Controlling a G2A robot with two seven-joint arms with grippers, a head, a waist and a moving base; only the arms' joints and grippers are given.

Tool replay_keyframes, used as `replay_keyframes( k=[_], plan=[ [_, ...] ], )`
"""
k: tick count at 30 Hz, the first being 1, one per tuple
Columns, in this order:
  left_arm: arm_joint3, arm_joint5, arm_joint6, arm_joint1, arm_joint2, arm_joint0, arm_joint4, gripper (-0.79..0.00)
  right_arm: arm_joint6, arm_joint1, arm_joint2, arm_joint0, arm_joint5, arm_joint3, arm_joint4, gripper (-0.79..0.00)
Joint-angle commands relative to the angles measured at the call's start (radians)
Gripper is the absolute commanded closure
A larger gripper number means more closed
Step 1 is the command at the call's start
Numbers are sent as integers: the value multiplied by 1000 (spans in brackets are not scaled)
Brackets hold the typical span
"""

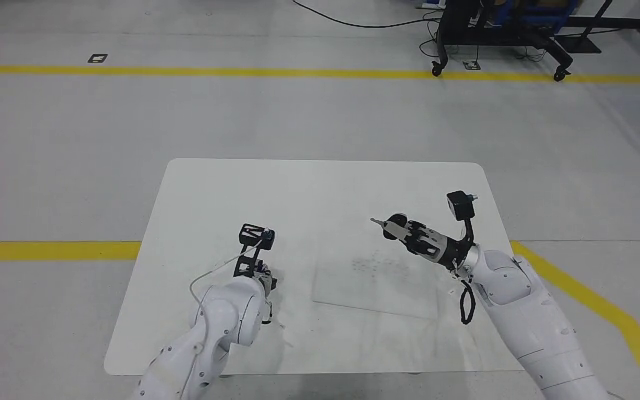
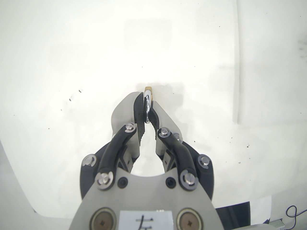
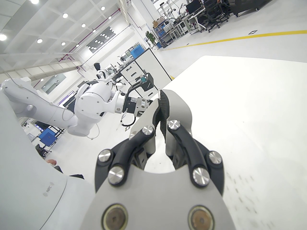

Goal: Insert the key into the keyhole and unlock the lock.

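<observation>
1. I set my dial on the centre of the table (image 1: 300, 180), with 12 o'clock pointing away from the robot. The left gripper (image 2: 146, 98) hangs over the tabletop at about 9 o'clock.
2. The lock (image 2: 147, 103) sits clamped between its fingers, poking out past their tips.
3. The right gripper (image 1: 388, 226) is at about 2 o'clock, above the table. It pinches the key (image 1: 377, 221), whose tip points toward 9 o'clock.
4. A thin sheet (image 1: 370, 285) lies flat on the table at 4 o'clock.
5. A cart (image 1: 500, 35) stands on the floor beyond the table, at 1 o'clock.
</observation>
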Motion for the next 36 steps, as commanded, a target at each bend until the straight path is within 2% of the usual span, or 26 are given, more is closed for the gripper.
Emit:
replay_keyframes(
  k=[1, 13, 17, 22, 26, 29, 32, 36],
  plan=[
    [4, -2, -1, -2, -3, -1, -2, 0, 0, 0, 0, 0, 0, 0, 0, 0],
    [-1, -48, 5, -8, -38, 18, -9, 0, 0, 0, 0, 0, 0, 0, 0, 0],
    [-19, -110, 64, -6, -62, 27, -16, 0, 0, 0, 0, 0, 0, 0, 0, 0],
    [-38, -213, 223, -3, -105, 61, -128, 0, 0, 0, 0, 0, 0, 0, 0, 0],
    [-40, -317, 377, 0, -157, 102, -252, 0, 0, 0, 0, 0, 0, 0, 0, 0],
    [-35, -433, 505, 4, -216, 140, -407, 0, 0, 0, 0, 0, 0, 0, 0, 0],
    [-3, -598, 615, 10, -283, 176, -581, 0, 0, 0, 0, 0, 0, 0, 0, 0],
    [78, -841, 685, 20, -351, 194, -809, 0, 0, 0, 0, 0, 0, 0, 0, 0]
  ],
)
